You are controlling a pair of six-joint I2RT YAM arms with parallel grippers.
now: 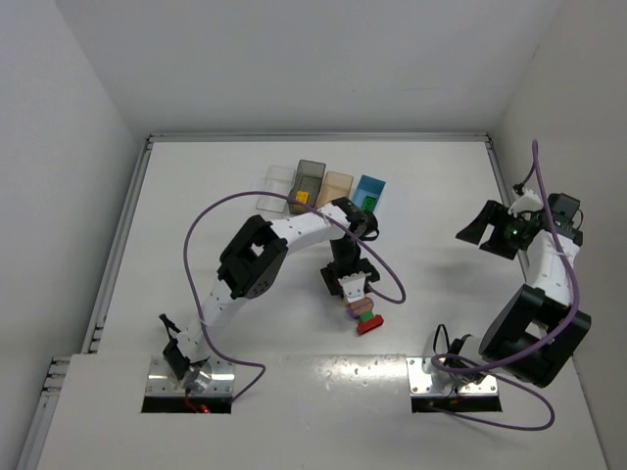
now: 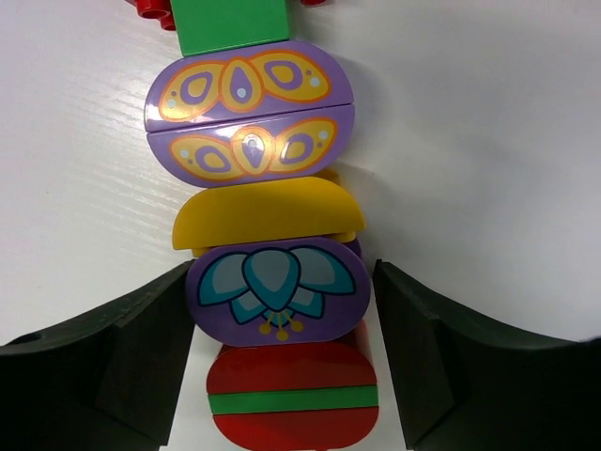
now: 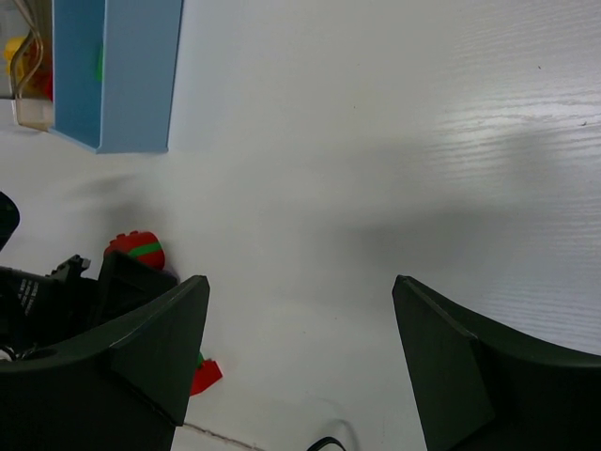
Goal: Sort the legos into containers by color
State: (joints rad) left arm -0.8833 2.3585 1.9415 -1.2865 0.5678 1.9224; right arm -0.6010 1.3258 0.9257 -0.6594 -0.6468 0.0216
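The stack of coloured plastic lego bricks (image 2: pixel 249 141) lay between the jaws of the left gripper (image 2: pixel 282 282), very close to both. I could not tell if they pinched it. The jaws of the right gripper (image 3: pixel 300 291) were spread wide, with nothing between them.

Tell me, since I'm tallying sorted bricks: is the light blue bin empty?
Not empty: the top view shows a green brick inside the light blue bin, at its near end.

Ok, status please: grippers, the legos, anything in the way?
Left gripper straddles lego stack, grip unclear. Right gripper open, empty. Nothing visible in the way.
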